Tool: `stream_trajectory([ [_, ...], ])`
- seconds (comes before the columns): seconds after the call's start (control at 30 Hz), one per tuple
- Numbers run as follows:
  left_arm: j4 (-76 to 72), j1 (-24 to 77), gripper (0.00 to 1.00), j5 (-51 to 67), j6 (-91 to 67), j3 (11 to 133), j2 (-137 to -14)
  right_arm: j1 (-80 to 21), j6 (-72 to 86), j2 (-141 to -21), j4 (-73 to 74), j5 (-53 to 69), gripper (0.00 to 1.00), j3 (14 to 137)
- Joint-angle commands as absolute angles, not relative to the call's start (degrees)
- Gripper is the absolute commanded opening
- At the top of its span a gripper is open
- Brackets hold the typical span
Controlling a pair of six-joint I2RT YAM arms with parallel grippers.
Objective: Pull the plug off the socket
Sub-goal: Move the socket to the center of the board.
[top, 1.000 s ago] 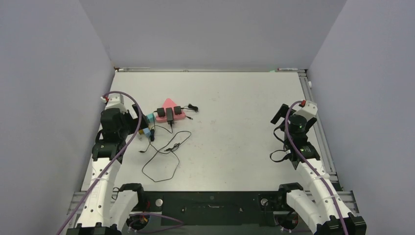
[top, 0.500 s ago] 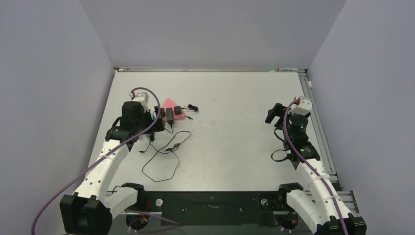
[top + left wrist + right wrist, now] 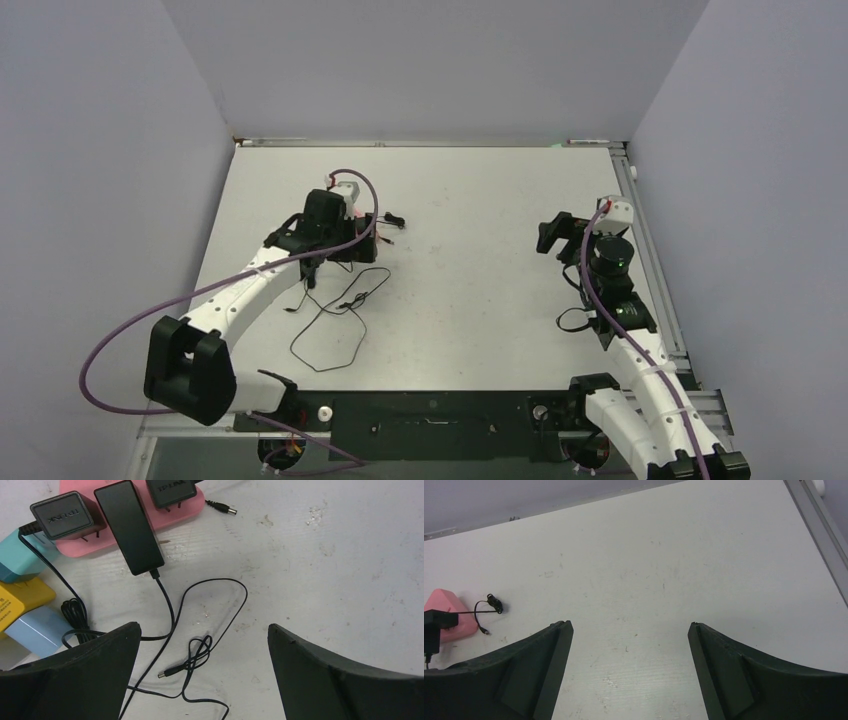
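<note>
— Why is your left claw (image 3: 202, 630) spread so wide?
— I hold it apart, empty, to straddle a plug. Nearest me lies the loose cable (image 3: 200, 650). Beyond it the long black adapter (image 3: 129, 527) sits in the pink socket block (image 3: 186, 511), between two TP-LINK adapters (image 3: 67, 515).
— And your right claw (image 3: 629, 625)?
— Apart too, empty, well away, probably to keep clear.

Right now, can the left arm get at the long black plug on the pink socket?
Probably yes: the left gripper hangs open, the long black plug in the pink socket just ahead, nothing covering it.
</note>
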State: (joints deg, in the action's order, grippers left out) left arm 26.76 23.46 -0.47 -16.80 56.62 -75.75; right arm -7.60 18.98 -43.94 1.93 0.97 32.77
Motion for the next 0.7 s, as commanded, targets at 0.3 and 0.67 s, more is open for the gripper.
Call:
stream_trajectory([
  [0.3, 17.7, 12.8, 1.0, 3.3, -20.4, 58.5, -82.2, -8.1, 19.0, -44.2, -2.0, 1.8, 0.9, 32.1],
  [0.67, 18.2, 13.2, 0.71, 0.6, -20.0, 64.2, -92.3, -8.2, 19.3, -44.0, -2.4, 2.4, 0.9, 31.7],
])
